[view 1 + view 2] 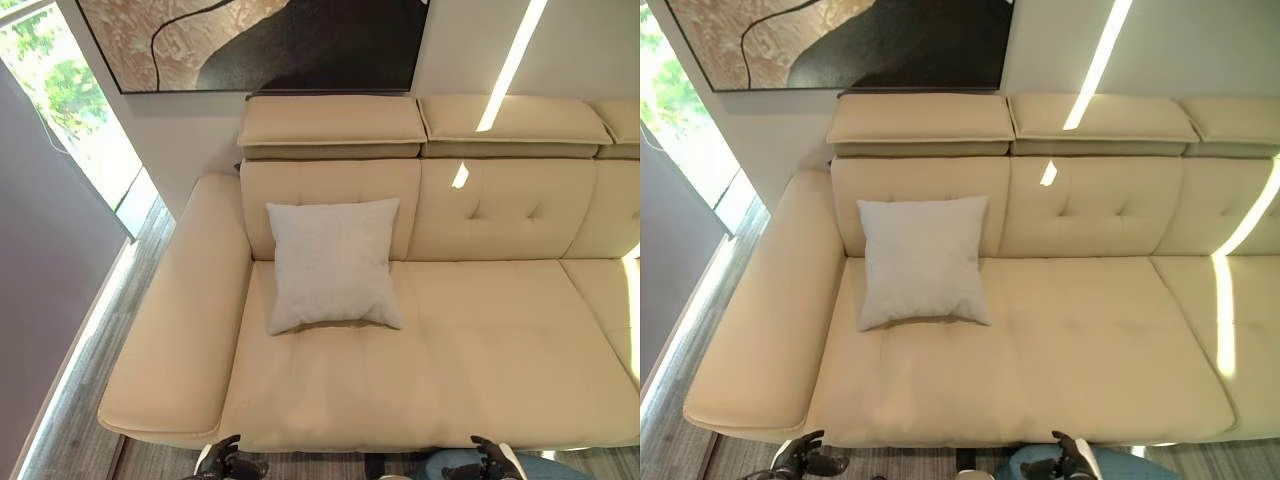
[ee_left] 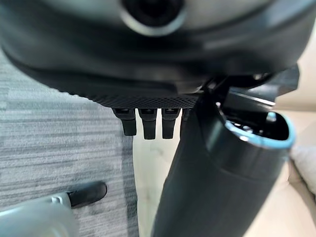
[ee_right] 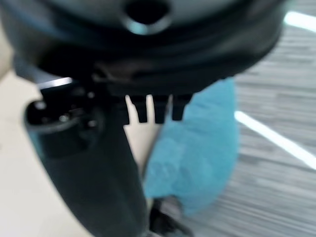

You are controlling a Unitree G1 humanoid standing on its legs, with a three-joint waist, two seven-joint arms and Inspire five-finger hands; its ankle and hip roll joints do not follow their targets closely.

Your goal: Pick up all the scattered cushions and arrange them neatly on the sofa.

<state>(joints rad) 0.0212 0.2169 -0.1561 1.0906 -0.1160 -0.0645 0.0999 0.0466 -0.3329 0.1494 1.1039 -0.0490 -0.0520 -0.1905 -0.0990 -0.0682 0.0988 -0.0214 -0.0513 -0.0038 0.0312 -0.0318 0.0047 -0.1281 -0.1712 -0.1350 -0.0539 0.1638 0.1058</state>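
We find one grey cushion (image 1: 333,262) propped against the sofa (image 1: 480,350) backrest, near its armrest. A blue cushion (image 3: 197,153) lies on the floor beside the sofa front. Left hand (image 1: 222,458) and right hand (image 1: 492,458) hang empty, fingers relaxed. Next: reach down for the blue cushion.

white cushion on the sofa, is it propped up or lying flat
Propped up. The white cushion leans back against the sofa's backrest, its lower edge resting on the seat near the armrest.
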